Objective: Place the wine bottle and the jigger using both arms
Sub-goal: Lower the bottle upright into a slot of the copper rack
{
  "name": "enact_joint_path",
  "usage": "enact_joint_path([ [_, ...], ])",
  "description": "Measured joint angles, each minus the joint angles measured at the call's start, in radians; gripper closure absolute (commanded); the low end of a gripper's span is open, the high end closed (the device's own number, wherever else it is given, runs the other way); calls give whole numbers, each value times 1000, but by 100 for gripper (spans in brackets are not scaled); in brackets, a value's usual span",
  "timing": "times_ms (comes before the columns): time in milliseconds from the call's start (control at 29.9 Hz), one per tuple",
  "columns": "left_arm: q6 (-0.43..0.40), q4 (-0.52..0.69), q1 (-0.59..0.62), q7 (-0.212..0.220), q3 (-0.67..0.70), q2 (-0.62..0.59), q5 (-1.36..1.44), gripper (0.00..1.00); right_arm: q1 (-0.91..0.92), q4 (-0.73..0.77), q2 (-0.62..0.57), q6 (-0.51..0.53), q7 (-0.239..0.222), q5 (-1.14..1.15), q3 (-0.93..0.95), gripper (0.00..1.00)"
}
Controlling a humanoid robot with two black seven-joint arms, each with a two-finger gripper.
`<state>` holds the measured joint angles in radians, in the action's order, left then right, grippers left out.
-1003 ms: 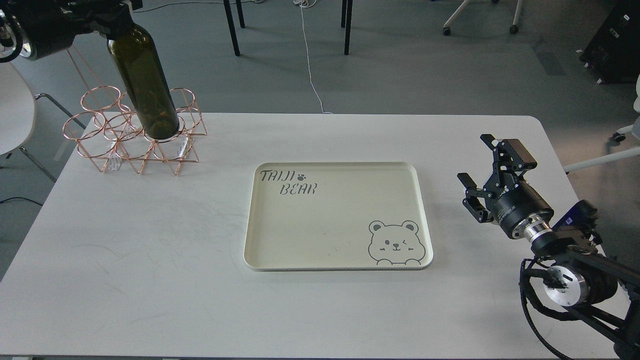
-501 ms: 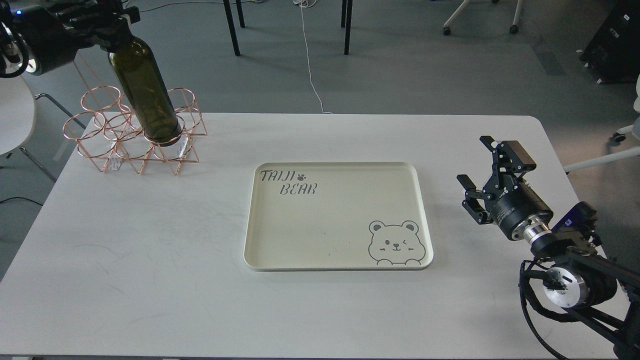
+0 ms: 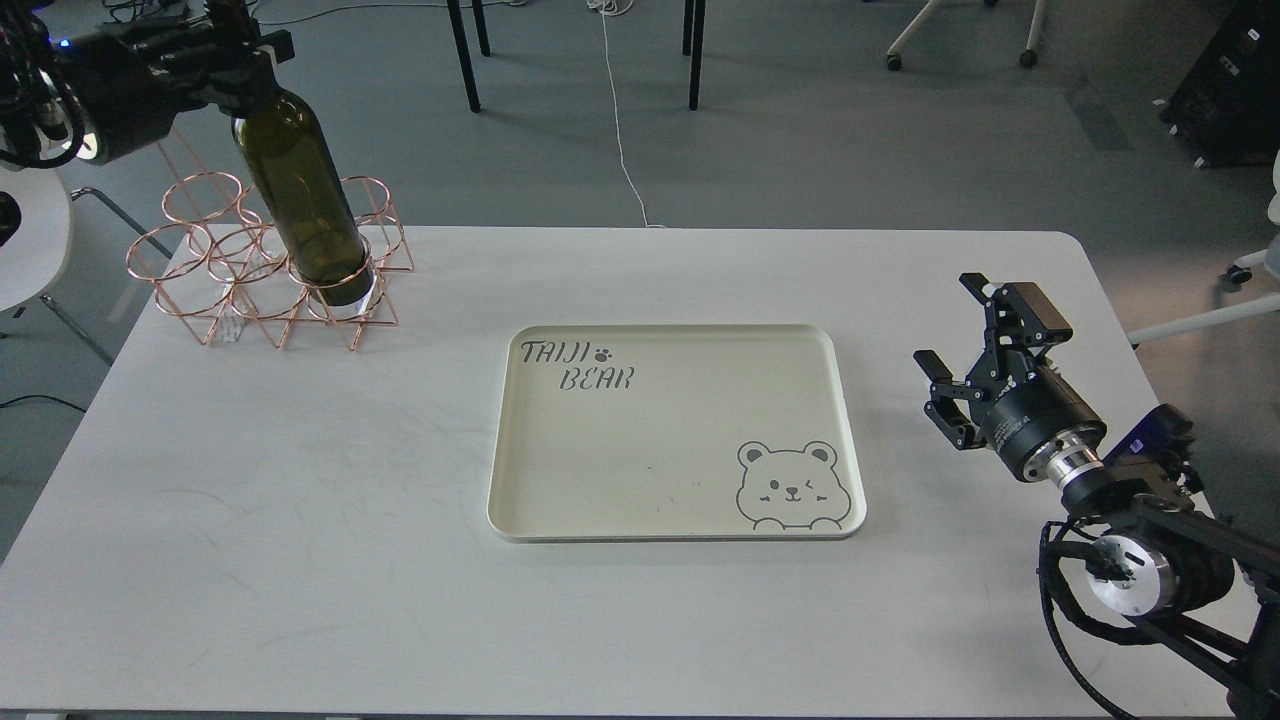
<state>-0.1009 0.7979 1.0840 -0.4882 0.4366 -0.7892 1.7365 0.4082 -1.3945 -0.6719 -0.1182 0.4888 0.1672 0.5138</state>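
The dark olive-green wine bottle (image 3: 300, 195) stands tilted, its base inside a ring of the copper wire rack (image 3: 200, 285) at the table's back left. My left gripper (image 3: 240, 60) is shut on the bottle's shoulder and neck at the top left of the head view; the neck is hidden by it. My right gripper (image 3: 960, 325) is open and empty above the table, to the right of the tray. The jigger is out of view.
A cream tray (image 3: 675, 520) with "TAIJI BEAR" lettering and a bear drawing lies at the table's middle. Chair and table legs stand on the floor behind the white table (image 3: 300, 520). A white chair sits at the far left.
My left gripper and the bottle have moved down and slightly right; the bottle's base has sunk lower into the rack ring. The right arm has barely moved.
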Motion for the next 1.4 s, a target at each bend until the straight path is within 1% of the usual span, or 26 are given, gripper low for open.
enact_joint_path([
  [401, 0, -29, -31, 0, -40, 15, -30, 77, -1, -1, 0, 0, 0, 0, 0, 2],
  [501, 0, -39, -38, -1, -42, 19, -40, 71, -2, -1, 0, 0, 0, 0, 0, 2],
  [668, 0, -43, -47, -1, -42, 33, -42, 66, -2, -3, 0, 0, 0, 0, 0, 2],
  [735, 0, -43, -50, -1, -42, 34, -43, 62, -2, -3, 0, 0, 0, 0, 0, 2],
  [869, 0, -43, -51, -2, -42, 36, -47, 49, -1, -3, 0, 0, 0, 0, 0, 2],
  [902, -1, -44, -52, -2, -42, 36, -47, 42, -1, -3, 0, 0, 0, 0, 0, 2],
  [969, -1, -44, -53, -2, -42, 36, -46, 26, -1, -3, 0, 0, 0, 0, 0, 2],
  [1003, -2, -45, -53, -2, -42, 35, -45, 22, -1, -3, 0, 0, 0, 0, 0, 2],
  [1069, -2, -45, -53, -1, -42, 35, -45, 18, -2, -3, 0, 0, 0, 0, 0, 2],
  [1170, -2, -44, -53, -1, -42, 34, -45, 7, -2, -3, 0, 0, 0, 0, 0, 2],
  [1270, -3, -42, -55, -1, -42, 34, -46, 3, -3, -3, 0, 0, 0, 0, 0, 2],
  [1404, -4, -40, -62, -1, -42, 29, -89, 2, -3, -4, 0, 0, 0, 0, 0, 2],
])
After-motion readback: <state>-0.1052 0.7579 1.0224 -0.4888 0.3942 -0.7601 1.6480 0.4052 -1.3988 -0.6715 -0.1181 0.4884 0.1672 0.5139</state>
